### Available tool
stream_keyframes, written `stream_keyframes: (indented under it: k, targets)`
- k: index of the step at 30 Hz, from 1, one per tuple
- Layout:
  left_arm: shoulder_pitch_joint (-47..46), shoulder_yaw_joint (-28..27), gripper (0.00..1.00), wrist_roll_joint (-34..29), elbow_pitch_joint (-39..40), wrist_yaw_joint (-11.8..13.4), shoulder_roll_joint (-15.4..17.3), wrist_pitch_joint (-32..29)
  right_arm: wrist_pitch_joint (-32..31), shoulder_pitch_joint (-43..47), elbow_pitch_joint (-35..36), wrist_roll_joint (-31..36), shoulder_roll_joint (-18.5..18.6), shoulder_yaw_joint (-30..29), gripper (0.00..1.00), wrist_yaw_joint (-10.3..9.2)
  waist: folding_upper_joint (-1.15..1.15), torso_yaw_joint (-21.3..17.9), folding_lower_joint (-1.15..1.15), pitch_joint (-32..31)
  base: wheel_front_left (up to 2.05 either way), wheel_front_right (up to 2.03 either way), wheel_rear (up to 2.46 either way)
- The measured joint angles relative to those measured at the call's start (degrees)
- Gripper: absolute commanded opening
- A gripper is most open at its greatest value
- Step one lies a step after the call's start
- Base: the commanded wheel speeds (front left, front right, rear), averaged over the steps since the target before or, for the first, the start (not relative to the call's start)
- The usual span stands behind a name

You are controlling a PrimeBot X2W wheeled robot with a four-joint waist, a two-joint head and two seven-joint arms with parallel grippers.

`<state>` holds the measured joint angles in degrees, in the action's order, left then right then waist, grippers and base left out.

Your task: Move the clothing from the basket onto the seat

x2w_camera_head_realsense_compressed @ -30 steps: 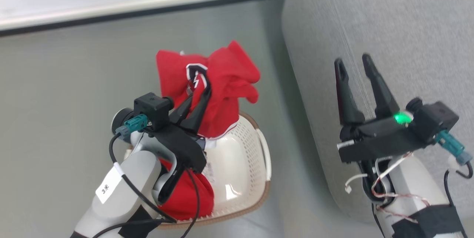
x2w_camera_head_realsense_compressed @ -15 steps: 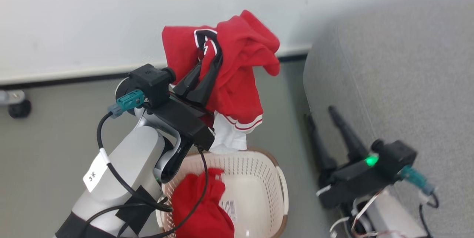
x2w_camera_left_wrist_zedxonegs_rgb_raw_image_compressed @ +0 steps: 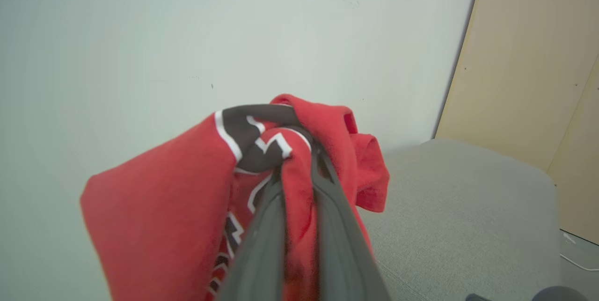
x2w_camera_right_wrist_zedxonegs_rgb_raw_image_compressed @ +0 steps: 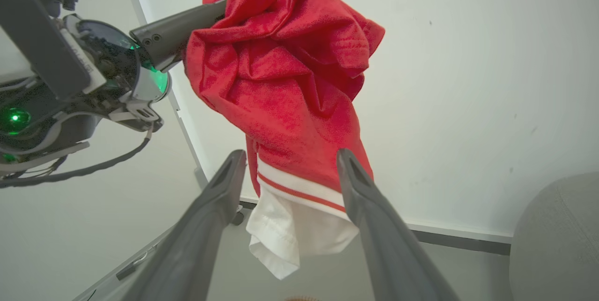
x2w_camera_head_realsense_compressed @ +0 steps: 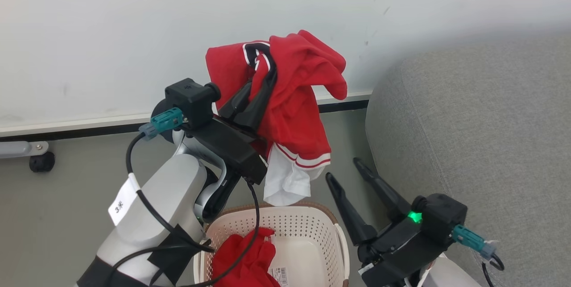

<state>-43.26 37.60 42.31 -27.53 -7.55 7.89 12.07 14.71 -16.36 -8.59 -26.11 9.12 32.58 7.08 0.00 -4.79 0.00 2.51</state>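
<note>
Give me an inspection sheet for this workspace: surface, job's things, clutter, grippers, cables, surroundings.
Surface: grey floor; grey sofa, no garment on its visible part.
Job's things: striped red garment hangs above the basket; plain red garment lies inside it.
Clutter: nothing seen.
Grippers: left gripper shut on the striped red garment; right gripper open, holding nothing, beside the basket.
Cables: black cable hangs from the left gripper across the basket.
Surroundings: white wall, dark baseboard, small wheel at far left.
</note>
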Motion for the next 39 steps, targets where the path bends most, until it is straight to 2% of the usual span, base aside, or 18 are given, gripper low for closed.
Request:
stream_keyframes:
  k: [8,14,28,29,31,39]
  targets:
    - [0.2,0.8,0.00,0.4,0.0,0.0,-0.7,-0.9,0.0,-5.0,-1.6,1.2,0.1,5.2,1.00,0.00,0.01,0.2,0.00,0.1,0.00,0.00,0.00]
    - [0.2,1.8,0.00,0.4,0.0,0.0,-1.2,-1.6,-0.5,-10.4,-11.7,4.8,-1.5,6.4,1.00,0.01,0.00,0.5,0.01,0.5,0.00,0.00,0.00]
    - [0.2,6.1,0.00,1.0,2.7,0.0,-3.0,-2.9,-0.6,-18.3,-27.9,5.3,-4.0,6.4,1.00,0.01,0.01,3.7,0.01,1.3,0.00,0.00,0.00]
    - [0.2,6.2,0.00,1.0,2.8,0.0,-3.0,-2.9,-0.5,-18.7,-28.6,5.3,-4.2,6.4,0.93,0.01,0.01,4.0,0.01,1.3,0.00,0.00,0.00]
    - [0.2,6.3,0.00,1.0,2.9,0.0,-3.0,-2.9,-0.5,-19.0,-29.1,5.2,-4.4,6.3,0.00,0.01,0.01,4.2,0.01,1.3,0.00,0.00,0.00]
    - [2.0,5.9,0.00,1.6,3.2,0.0,-2.4,-2.8,-0.4,-20.2,-31.7,2.9,-5.2,3.6,0.00,-0.01,0.01,4.7,0.01,1.1,0.00,0.00,0.00]
